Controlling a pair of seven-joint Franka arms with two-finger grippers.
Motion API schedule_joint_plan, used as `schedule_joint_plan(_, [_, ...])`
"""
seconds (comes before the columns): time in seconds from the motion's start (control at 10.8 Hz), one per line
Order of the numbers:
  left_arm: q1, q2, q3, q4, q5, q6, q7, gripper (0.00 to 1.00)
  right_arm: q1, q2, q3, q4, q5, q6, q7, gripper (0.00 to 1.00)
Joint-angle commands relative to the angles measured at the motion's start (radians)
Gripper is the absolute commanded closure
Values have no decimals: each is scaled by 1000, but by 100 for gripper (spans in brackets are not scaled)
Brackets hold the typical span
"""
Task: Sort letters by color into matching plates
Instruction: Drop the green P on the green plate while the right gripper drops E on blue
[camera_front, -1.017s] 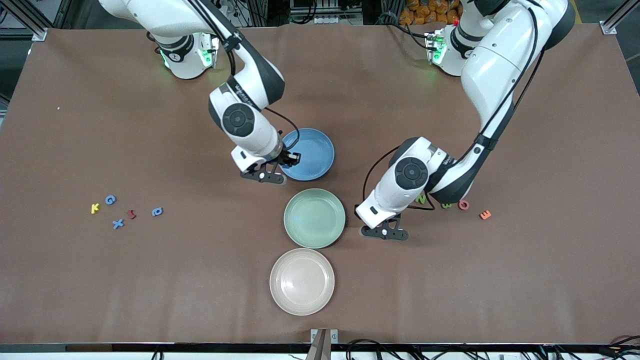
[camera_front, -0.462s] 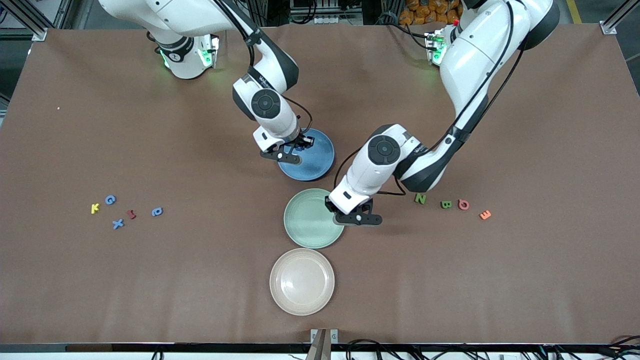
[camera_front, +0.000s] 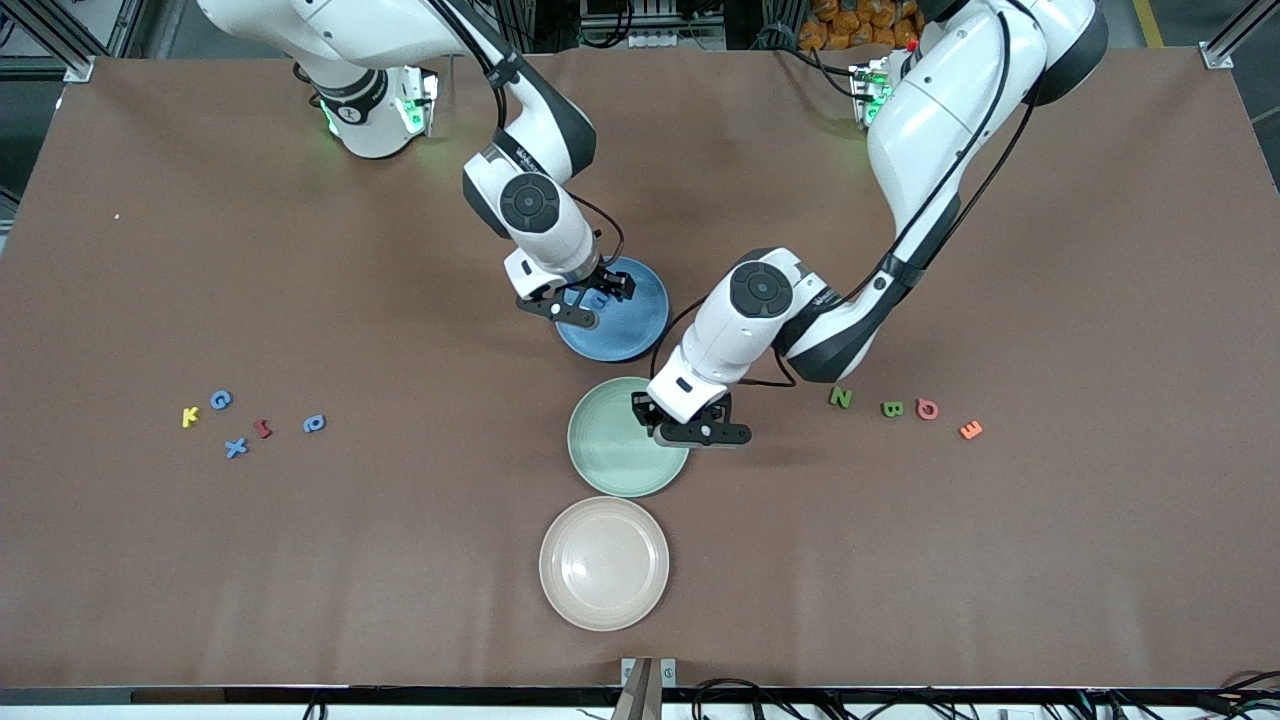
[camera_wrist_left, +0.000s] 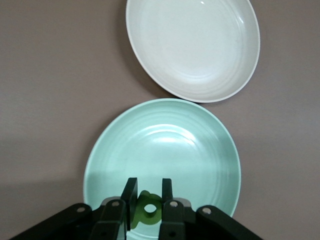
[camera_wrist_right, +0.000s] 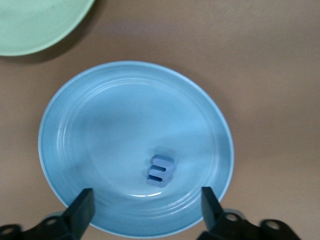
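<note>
Two sets of jaws were mine. My left gripper (camera_wrist_left: 146, 207) hung over the pale mint green plate (camera_wrist_left: 200, 150), its jaws closed on a green letter (camera_wrist_left: 148, 210), a chunky foam piece with a round hole. My right gripper (camera_wrist_right: 145, 210) hung over the blue plate (camera_wrist_right: 100, 115), its jaws spread wide and holding nothing; a blue letter (camera_wrist_right: 161, 170), blocky with slots, lay on that plate's smooth matte surface. Both plates were round and shallow with faint rings. A beige-pink plate (camera_front: 604, 563) sat empty, nearest the front camera. Small loose letters lay on the brown tabletop (camera_front: 1000, 560) toward each arm's end.
</note>
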Motion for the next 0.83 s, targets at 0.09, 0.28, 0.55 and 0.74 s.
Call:
schedule_joint_plan(0.09, [-27, 19, 40, 3, 31, 43, -25, 0, -130, -154, 11, -18, -21, -172, -83, 0])
schedule_joint_plan(0.28, [-15, 8, 72, -4, 46, 41, 0, 0, -236, -197, 8, -19, -44, -232, -213, 0])
schedule_joint_plan(0.55, [11, 0, 95, -12, 52, -41, 107, 0, -411, -224, -3, -28, -52, -252, -474, 0])
schedule_joint_plan(0.74, [33, -14, 95, -12, 52, -176, 263, 0, -563, -220, -3, -28, -52, -246, -722, 0])
